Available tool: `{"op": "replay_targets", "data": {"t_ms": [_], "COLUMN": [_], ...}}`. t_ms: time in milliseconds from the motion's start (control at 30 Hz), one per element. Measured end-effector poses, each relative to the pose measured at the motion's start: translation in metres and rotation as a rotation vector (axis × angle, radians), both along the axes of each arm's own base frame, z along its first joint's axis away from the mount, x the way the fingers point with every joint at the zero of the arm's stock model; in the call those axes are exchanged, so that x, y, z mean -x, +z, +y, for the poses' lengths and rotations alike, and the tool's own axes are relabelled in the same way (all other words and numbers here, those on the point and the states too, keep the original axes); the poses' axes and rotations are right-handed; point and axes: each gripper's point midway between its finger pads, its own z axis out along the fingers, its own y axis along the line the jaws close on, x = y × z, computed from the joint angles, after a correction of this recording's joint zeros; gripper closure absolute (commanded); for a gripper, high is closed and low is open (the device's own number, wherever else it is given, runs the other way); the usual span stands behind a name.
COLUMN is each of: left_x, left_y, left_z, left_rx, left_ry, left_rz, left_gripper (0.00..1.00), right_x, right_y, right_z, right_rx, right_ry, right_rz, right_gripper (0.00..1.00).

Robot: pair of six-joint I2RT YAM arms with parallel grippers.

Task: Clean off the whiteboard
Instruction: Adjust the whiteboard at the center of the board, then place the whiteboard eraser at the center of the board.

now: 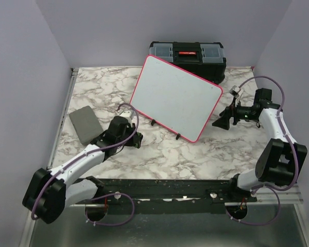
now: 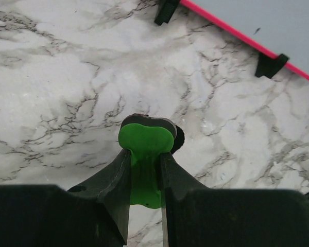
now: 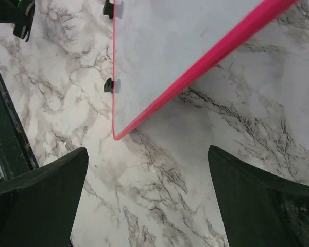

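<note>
The whiteboard point(image 1: 176, 96) has a pink-red rim and small black feet, stands tilted in the middle of the marble table, and shows no writing. My right gripper point(image 1: 220, 122) is just off its right corner, open and holding nothing. In the right wrist view the whiteboard point(image 3: 159, 56) corner lies ahead of the spread right gripper point(image 3: 147, 154). My left gripper point(image 1: 136, 139) hovers low over the table in front of the board's near-left edge. In the left wrist view the left gripper point(image 2: 147, 149) is shut, with a green piece showing between its tips, and the whiteboard point(image 2: 268, 20) rim crosses the top right.
A black toolbox point(image 1: 188, 56) stands behind the board at the back wall. A small grey flat pad point(image 1: 85, 124) lies on the table at the left, beside the left arm. Lilac walls close in the left, back and right. A black rail point(image 1: 170, 188) runs along the near edge.
</note>
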Motion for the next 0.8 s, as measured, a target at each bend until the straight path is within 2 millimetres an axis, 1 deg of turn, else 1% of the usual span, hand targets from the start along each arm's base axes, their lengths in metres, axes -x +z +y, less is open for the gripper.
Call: {"op": "replay_targets", "data": {"t_ms": [67,133,167,200,233,300,400,433,500,533,567,633,667,733,800], "left_x": [-0.007,-0.016,-0.018,-0.021,-0.022,-0.022,-0.019,-0.018,-0.015,-0.015,-0.015,-0.017,-0.02,-0.025,-0.032], "left_y": [-0.009,-0.018,-0.021,-0.026,-0.031,-0.038,-0.045,-0.045,-0.043,-0.04,-0.031,-0.012,0.002,0.038,0.07], "left_z": [0.003,0.006,0.007,0.009,0.01,0.013,0.019,0.019,0.023,0.023,0.023,0.022,0.022,0.022,0.027], "left_rx": [-0.068,-0.133,-0.154,-0.186,-0.21,-0.241,-0.276,-0.28,-0.289,-0.288,-0.276,-0.249,-0.225,-0.172,-0.133], "left_ry": [0.013,0.029,0.034,0.04,0.045,0.052,0.057,0.058,0.06,0.062,0.063,0.063,0.066,0.072,0.088], "left_rz": [0.047,0.086,0.1,0.121,0.14,0.17,0.197,0.2,0.204,0.201,0.18,0.131,0.09,-0.01,-0.099], "left_gripper": [0.9,0.79,0.69,0.57,0.49,0.39,0.26,0.23,0.2,0.06,0.01,0.01,0.01,0.01,0.01], "right_x": [0.001,0.002,0.001,0.001,0.002,0.005,0.01,0.011,0.012,0.013,0.013,0.012,0.011,0.01,0.01], "right_y": [-0.001,-0.005,-0.006,-0.006,-0.006,-0.004,0.004,0.006,0.011,0.013,0.015,0.019,0.021,0.026,0.031], "right_z": [-0.006,-0.016,-0.024,-0.033,-0.042,-0.06,-0.082,-0.088,-0.096,-0.099,-0.101,-0.11,-0.116,-0.129,-0.137], "right_rx": [0.01,0.026,0.031,0.037,0.04,0.048,0.059,0.062,0.061,0.053,0.04,0.009,-0.005,-0.029,-0.046], "right_ry": [-0.017,-0.048,-0.073,-0.098,-0.125,-0.183,-0.259,-0.28,-0.311,-0.328,-0.347,-0.394,-0.424,-0.477,-0.512], "right_rz": [0.007,0.02,0.021,0.021,0.022,0.015,-0.006,-0.014,-0.026,-0.026,-0.02,-0.012,-0.01,-0.015,-0.022], "right_gripper": [0.0,0.0,0.0,0.0,0.0,0.0,0.0,0.0,0.0,0.0,0.0,0.0,0.0,0.0,0.0]}}
